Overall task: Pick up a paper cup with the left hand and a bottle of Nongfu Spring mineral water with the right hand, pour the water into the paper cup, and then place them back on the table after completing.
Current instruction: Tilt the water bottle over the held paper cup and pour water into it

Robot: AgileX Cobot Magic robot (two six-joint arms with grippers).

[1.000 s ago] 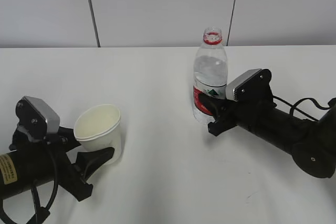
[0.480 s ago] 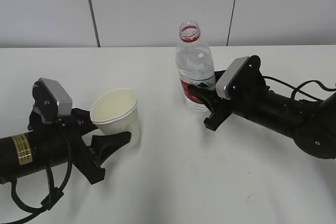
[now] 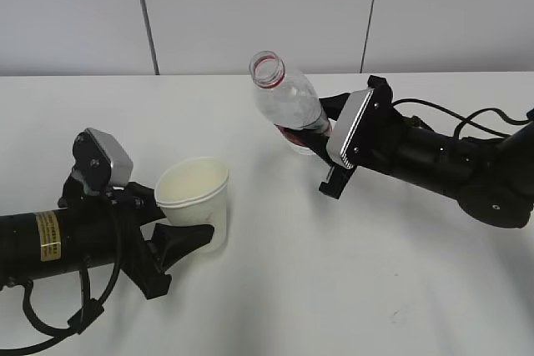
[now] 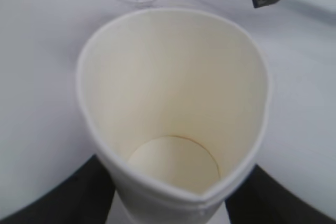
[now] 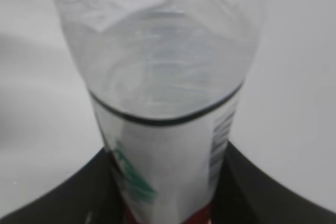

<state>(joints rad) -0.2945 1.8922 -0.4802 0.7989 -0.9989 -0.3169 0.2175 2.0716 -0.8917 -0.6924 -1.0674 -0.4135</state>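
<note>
- My left hand point(image 3: 179, 243), the black arm with the yellow sticker, grips the white paper cup point(image 3: 197, 204) around its lower wall. In the left wrist view the rim point(image 4: 173, 19) is squeezed out of round and the inside looks dry.
- My right hand point(image 3: 321, 135), the black arm trailing cables, is clamped on the clear plastic water bottle with the red label point(image 3: 290, 107). It is uncapped and tilted, with its red-ringed mouth point(image 3: 267, 64) pointing up and left toward the cup.
- Both are held over the plain white table point(image 3: 334, 289). The bottle's mouth is not yet above the cup's opening.
- The water point(image 5: 163, 77), clear and colourless, sits high near the shoulder in the right wrist view.
- Risk: if I tip further before the mouth is over the rim, water lands on the table, I judge.
- Risk: the squeezed cup could buckle or slip as it takes on weight.
- Risk: a fast tilt may send water surging past the far lip.
- A second ago the bottle stood upright further right and the cup sat lower and further left. Both have since moved inward, and the bottle has started leaning.
</note>
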